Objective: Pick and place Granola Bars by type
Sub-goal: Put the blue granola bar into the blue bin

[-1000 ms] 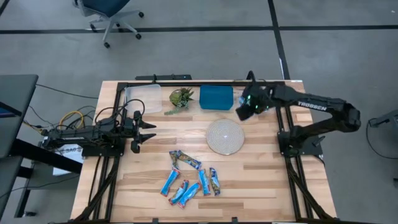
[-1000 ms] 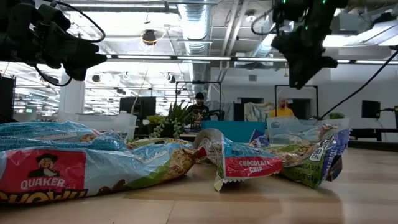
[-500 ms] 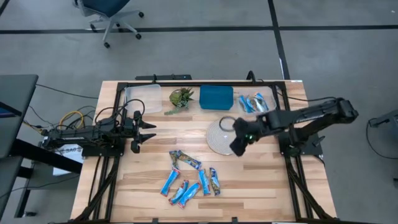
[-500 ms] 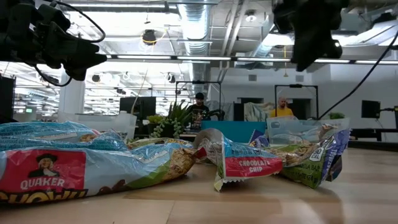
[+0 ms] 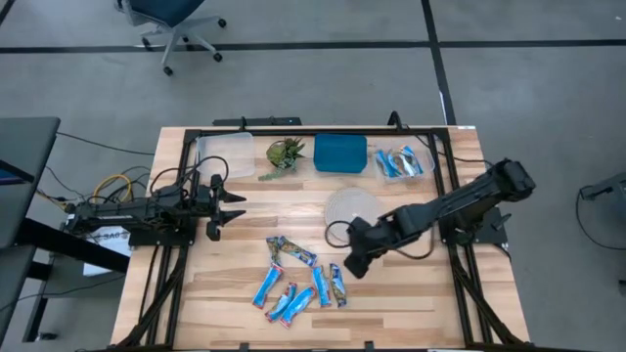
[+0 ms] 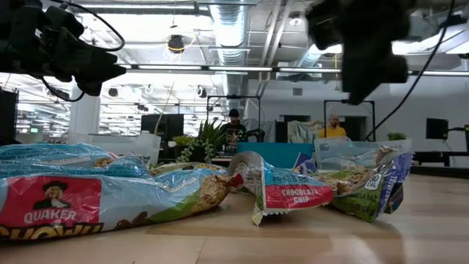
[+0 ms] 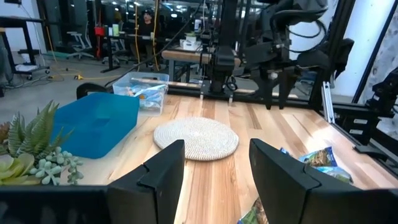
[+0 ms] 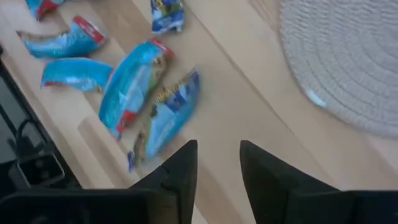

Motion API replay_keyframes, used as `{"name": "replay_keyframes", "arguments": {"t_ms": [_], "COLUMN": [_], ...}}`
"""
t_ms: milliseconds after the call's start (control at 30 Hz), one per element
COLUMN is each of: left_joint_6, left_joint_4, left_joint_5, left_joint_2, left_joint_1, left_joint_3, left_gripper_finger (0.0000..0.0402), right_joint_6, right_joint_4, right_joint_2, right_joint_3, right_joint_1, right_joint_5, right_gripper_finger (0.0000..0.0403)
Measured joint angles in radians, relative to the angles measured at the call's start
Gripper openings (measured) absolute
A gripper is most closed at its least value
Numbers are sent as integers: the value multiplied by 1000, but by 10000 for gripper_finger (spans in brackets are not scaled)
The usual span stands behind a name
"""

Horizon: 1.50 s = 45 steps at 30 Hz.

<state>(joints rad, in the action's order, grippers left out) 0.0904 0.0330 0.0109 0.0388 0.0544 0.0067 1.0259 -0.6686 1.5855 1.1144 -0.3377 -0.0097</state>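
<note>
Several granola bars (image 5: 298, 279) lie loose on the wood near the table's near edge, blue wrappers with red ends or paler blue; they fill the low view's foreground (image 6: 146, 194). More bars lie in a clear tub (image 5: 403, 161) at the far right. My right gripper (image 5: 354, 262) hangs open just right of the pile, above the nearest bars (image 8: 165, 118), holding nothing. My left gripper (image 5: 232, 205) waits open at the table's left, above the wood.
A round woven disc (image 5: 352, 210) lies just beyond the right gripper. Along the far edge stand an empty clear tub (image 5: 223, 154), a green plant (image 5: 284, 154) and a blue box (image 5: 340, 152). Bare wood lies left of the pile. People stand in the room behind (image 6: 234, 128).
My right gripper has swung from over the clear tub at the far right, across the woven disc, toward the near edge, and now hangs beside the loose bars. The tub, covered by it before, now shows its bars. The left arm has kept still.
</note>
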Motion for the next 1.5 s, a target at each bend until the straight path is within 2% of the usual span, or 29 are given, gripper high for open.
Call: {"name": "replay_keyframes", "arguments": {"t_ms": [300, 433, 567, 1000, 1500], "left_joint_6": [0, 0, 0, 0, 0], "left_joint_4": [0, 0, 1, 0, 2], "left_joint_5": [0, 0, 0, 0, 1], "left_joint_2": [1, 3, 6, 8, 22], "left_joint_1": [0, 0, 0, 0, 0], "left_joint_3": [0, 0, 0, 0, 0], "left_gripper_finger": [174, 174, 174, 174, 174], "right_joint_6": [52, 116, 191, 390, 380], "right_joint_4": [-40, -120, -169, -87, -19], "right_joint_2": [175, 242, 288, 375, 500], "right_joint_3": [193, 267, 306, 334, 338], "right_joint_1": [38, 10, -39, -147, -111], "right_joint_5": [8, 7, -17, -48, -96], "right_gripper_finger": [182, 216, 233, 235, 204]}}
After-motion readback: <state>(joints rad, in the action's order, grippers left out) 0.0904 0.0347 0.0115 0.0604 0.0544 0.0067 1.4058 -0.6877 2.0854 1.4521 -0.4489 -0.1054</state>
